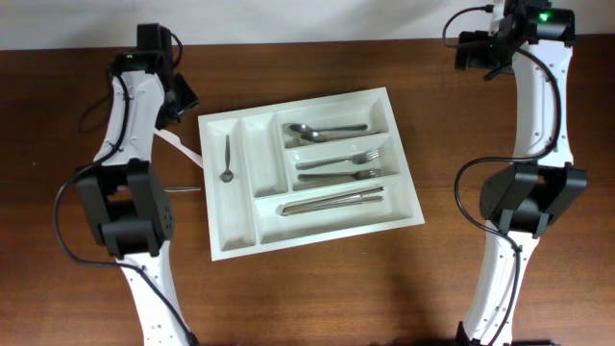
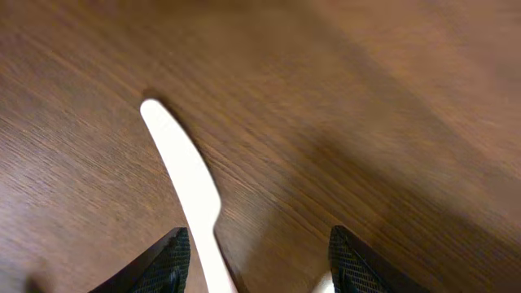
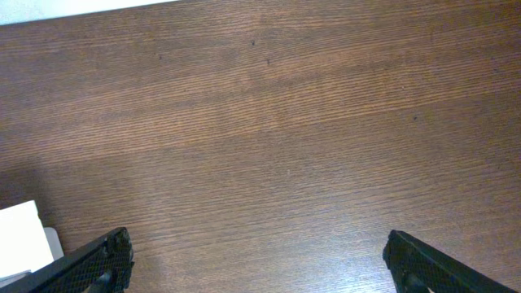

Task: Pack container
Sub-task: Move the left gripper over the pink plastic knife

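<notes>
Wooden table: brown, with plain grain; it bore all the items below.
Left arm: white and black, stood left of the tray and reached toward the far edge.
Right arm: same build, stood well apart from the tray on its right.
Container: white tray, lay mid-table between the arms, slightly turned; narrow compartments left, long ones right.
Right gripper: jaws spread wide over bare wood, holding nothing.
Left gripper: jaws spread low over the table, gripping nothing.
White utensil: flat, round-ended; lay on the wood between the left fingers, outside the tray.
Knives: filled the nearest long compartment.
Forks: lay in the middle long compartment.
Spoons: lay in the farthest long compartment.
Small spoon: lay alone in the leftmost narrow compartment.
</notes>
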Controlling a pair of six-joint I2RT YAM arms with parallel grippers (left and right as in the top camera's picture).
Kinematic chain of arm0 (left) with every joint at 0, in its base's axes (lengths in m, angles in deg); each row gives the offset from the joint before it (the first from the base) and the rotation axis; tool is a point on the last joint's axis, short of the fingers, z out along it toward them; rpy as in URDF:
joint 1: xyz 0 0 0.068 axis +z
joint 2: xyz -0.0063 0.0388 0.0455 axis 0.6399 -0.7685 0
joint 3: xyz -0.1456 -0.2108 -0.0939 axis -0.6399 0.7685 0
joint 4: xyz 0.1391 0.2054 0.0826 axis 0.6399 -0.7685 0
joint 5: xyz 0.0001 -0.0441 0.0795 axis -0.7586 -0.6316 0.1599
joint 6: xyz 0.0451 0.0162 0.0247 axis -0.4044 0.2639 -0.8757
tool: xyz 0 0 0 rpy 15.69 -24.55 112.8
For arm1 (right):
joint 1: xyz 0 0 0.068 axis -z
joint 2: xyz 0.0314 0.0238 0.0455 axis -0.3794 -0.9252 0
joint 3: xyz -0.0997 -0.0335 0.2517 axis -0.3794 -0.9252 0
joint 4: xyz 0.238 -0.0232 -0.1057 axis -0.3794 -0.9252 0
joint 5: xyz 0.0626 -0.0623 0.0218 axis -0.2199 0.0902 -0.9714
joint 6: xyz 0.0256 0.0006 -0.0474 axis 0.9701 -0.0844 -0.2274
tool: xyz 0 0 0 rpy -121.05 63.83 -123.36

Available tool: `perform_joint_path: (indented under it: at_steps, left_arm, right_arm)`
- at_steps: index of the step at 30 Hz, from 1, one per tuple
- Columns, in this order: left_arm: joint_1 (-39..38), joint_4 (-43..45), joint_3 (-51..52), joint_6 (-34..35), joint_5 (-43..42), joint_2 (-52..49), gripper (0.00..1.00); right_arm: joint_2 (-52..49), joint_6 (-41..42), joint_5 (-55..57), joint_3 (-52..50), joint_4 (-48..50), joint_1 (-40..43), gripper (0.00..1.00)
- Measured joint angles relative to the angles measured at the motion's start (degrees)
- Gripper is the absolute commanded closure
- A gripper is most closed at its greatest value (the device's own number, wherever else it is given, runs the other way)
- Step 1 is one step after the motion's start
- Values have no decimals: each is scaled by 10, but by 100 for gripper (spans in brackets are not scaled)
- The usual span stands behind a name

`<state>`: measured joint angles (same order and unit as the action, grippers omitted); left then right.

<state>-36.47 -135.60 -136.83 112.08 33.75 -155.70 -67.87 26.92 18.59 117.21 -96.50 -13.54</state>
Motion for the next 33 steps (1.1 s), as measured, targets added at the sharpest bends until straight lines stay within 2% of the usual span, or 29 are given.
perform_joint_path:
  at_steps: [10, 20, 33]
  left_arm:
    - [66, -28, 0, 90, -9, -30, 44]
    - [55, -80, -2, 98, -43, -65, 45]
    - [43, -89, -2, 89, -56, -65, 49]
  right_arm:
    - [0, 0, 0, 0, 0, 0, 1]
    - [0, 0, 0, 0, 0, 0, 1]
    - [0, 0, 0, 0, 0, 0, 1]
